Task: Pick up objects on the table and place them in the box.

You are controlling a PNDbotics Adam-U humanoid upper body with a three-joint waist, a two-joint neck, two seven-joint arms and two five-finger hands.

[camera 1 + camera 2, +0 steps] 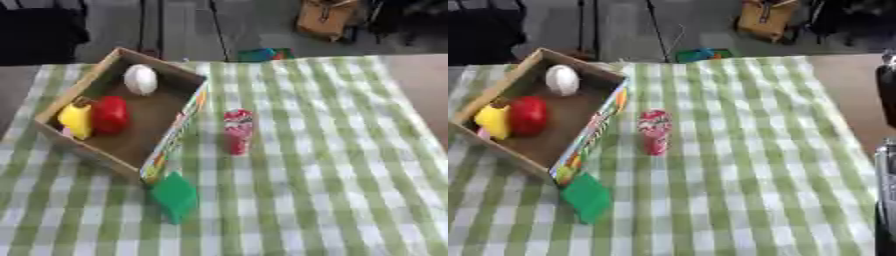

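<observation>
Left eye view: your box (131, 145) sits at the table's left on the green-checked cloth (332, 165), holding a white egg-shaped thing (140, 79), a red thing (110, 114) and a yellow thing (76, 120). A red cup (237, 131) stands just right of it; a green block (175, 196) lies at its near corner. Right eye view: a dark arm part (885, 165) at the right edge; neither hand shows, so you cannot tell their state.

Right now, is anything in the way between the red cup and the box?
Only the box's own printed side wall stands between the red cup and the inside of the box. The checked cloth between them is bare. The green block sits nearer, off that path.
</observation>
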